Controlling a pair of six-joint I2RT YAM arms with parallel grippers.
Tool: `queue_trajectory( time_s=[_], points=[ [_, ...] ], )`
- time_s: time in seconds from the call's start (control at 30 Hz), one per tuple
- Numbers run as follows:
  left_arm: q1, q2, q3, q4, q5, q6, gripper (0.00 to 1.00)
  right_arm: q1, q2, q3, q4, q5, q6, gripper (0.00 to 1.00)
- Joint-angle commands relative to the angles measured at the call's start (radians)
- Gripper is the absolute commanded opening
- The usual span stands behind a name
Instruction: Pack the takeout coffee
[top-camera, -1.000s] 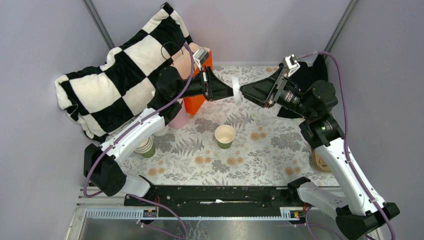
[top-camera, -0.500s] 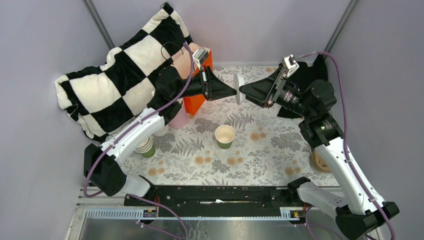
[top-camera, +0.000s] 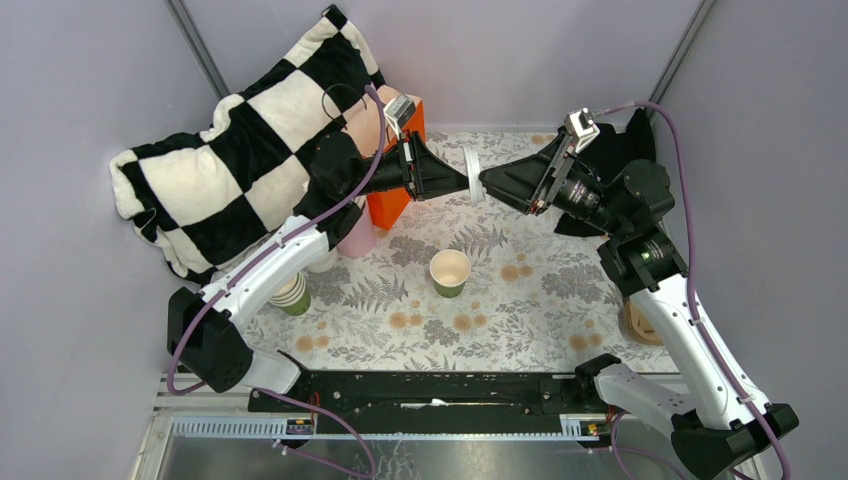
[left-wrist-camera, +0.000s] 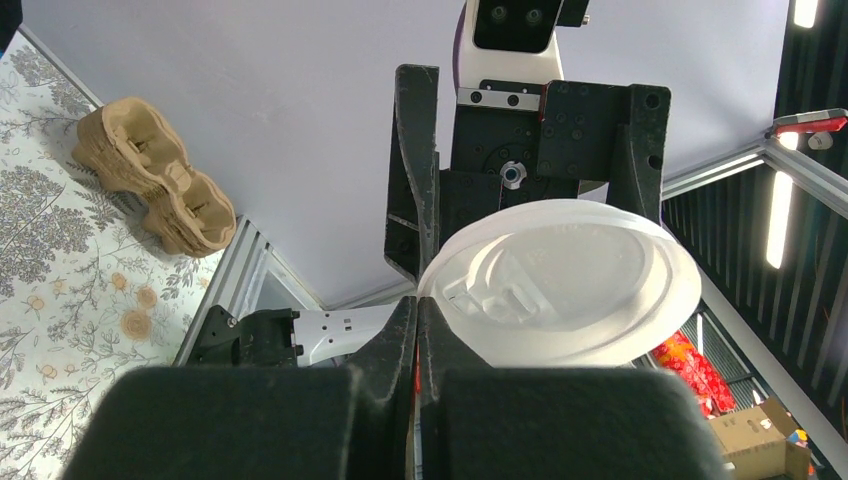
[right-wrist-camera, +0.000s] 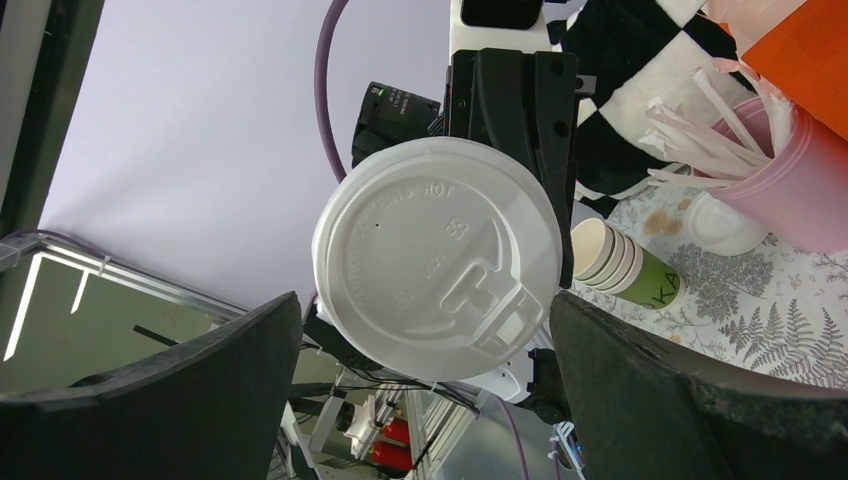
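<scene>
My left gripper (top-camera: 466, 180) is shut on the rim of a round white plastic lid (top-camera: 473, 162) and holds it in the air above the far middle of the table. In the left wrist view the closed fingertips (left-wrist-camera: 420, 305) pinch the lid (left-wrist-camera: 565, 285) at its left edge. My right gripper (top-camera: 486, 180) faces it from the right, open, with the lid (right-wrist-camera: 435, 255) between and just beyond its spread fingers (right-wrist-camera: 690, 400), not touching. One green paper cup (top-camera: 450, 272) stands open and lidless on the table below. No lidded green cup shows.
A stack of lidless green cups (top-camera: 292, 293) lies at the left, also in the right wrist view (right-wrist-camera: 625, 270). A pink cup of white sticks (right-wrist-camera: 790, 180) and a white lid-like object (right-wrist-camera: 728, 225) stand by the orange box (top-camera: 392, 203). A cardboard cup carrier (left-wrist-camera: 155, 190) lies at the right edge. A checkered pillow (top-camera: 230, 170) lies at the far left.
The lid and the left gripper's tip have hardly moved. The right gripper stays open in front of it.
</scene>
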Motion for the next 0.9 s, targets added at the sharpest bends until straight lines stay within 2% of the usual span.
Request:
queue_trajectory(
  time_s=[0.0, 0.57, 0.87],
  points=[
    [0.004, -0.018, 0.026, 0.058, 0.008, -0.002, 0.0, 0.006, -0.001, 0.02, 0.046, -0.011, 0.007, 1.0],
    [0.006, -0.027, 0.024, 0.041, 0.002, 0.008, 0.0, 0.007, 0.001, 0.032, 0.016, -0.004, -0.009, 0.93],
    [0.007, -0.025, 0.024, 0.041, 0.002, 0.006, 0.0, 0.008, 0.004, 0.028, 0.03, -0.012, 0.001, 0.82]
  ],
)
